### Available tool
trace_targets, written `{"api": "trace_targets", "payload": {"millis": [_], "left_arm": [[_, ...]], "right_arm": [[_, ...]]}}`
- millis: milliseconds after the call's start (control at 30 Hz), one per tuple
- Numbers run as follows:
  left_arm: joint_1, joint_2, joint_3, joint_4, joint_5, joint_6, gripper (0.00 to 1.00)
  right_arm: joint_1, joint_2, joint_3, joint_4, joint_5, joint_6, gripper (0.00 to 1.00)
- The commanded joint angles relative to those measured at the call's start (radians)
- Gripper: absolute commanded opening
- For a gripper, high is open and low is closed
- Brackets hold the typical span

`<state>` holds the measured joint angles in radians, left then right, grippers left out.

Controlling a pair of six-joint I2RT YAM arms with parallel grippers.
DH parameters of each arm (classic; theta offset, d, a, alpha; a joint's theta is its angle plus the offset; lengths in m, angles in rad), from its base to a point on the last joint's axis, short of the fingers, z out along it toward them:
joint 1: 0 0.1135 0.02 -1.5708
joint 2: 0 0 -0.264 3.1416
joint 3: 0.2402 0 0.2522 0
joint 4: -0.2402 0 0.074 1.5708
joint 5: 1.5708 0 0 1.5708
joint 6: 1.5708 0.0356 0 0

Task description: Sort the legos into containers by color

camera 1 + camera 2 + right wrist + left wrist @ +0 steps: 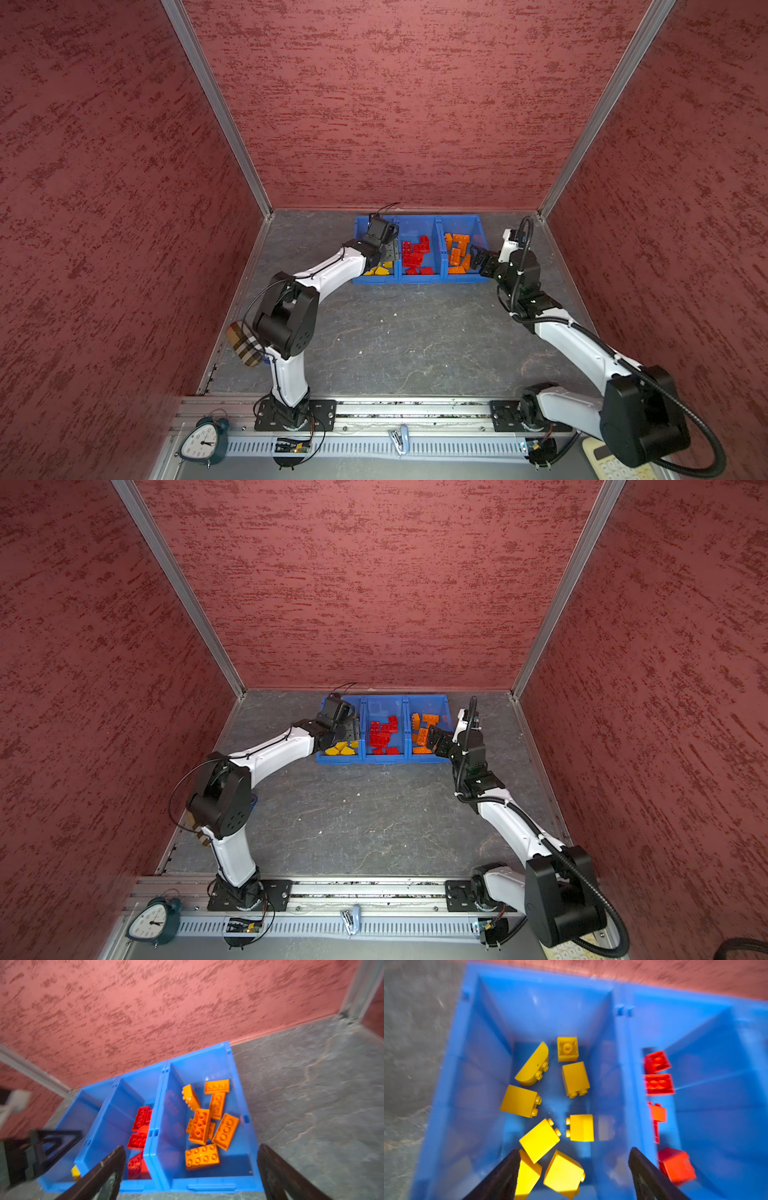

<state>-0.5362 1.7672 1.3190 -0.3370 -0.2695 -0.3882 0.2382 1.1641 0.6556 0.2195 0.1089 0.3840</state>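
Three joined blue containers (419,279) (382,759) stand at the back of the table. Yellow legos (539,1139) (377,271) lie in the left bin, red legos (413,253) (142,1118) in the middle one and orange legos (457,249) (200,1126) in the right one. My left gripper (574,1149) (387,251) hangs open over the yellow bin. A loose yellow brick (563,1173) shows below, between its fingers. My right gripper (192,1146) (478,259) is open and empty above the front right corner of the orange bin.
A plaid block (244,344) sits by the left wall beside my left arm. A clock (203,442) and a keypad (611,461) lie beyond the front rail. Red walls close in the grey table (395,340) on three sides.
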Motion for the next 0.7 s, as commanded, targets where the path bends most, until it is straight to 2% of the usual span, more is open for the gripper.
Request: {"api": "trace_targets", "payload": {"millis": [0,67,167,233,300,367,533,600,667], "left_arm": [[-0.045,-0.197,-0.153,0.159,-0.125,0.056,0.88],[-0.053,-0.317,-0.271,0.215,-0.211,0.067,0.92],[-0.029,-0.482,-0.454,0.303,-0.285,0.099,0.98],[-0.003,-0.568,-0.532,0.294,-0.354,0.122,1.0],[0.033,-0.644,-0.601,0.3,-0.443,0.159,0.99],[0.098,-0.715,-0.716,0.382,-0.499,0.223,1.0],[0.336,-0.813,-0.882,0.448,-0.354,0.233,0.99],[0.372,-0.813,-0.93,0.488,-0.384,0.233,1.0],[0.403,-0.804,-0.987,0.594,-0.339,0.259,0.99]], "right_arm": [[-0.006,-0.065,-0.059,0.026,0.192,-0.041,0.99],[-0.009,-0.098,-0.111,0.066,0.266,-0.092,0.99],[-0.026,-0.137,-0.191,0.17,0.351,-0.179,0.99],[-0.051,-0.15,-0.233,0.227,0.397,-0.225,0.99],[-0.091,-0.155,-0.264,0.27,0.409,-0.258,0.99],[-0.142,-0.14,-0.296,0.303,0.383,-0.275,0.99],[-0.251,-0.01,-0.314,0.333,0.302,-0.264,0.99],[-0.303,0.059,-0.306,0.357,0.235,-0.217,0.99],[-0.342,0.13,-0.299,0.414,0.156,-0.182,0.99]]}}
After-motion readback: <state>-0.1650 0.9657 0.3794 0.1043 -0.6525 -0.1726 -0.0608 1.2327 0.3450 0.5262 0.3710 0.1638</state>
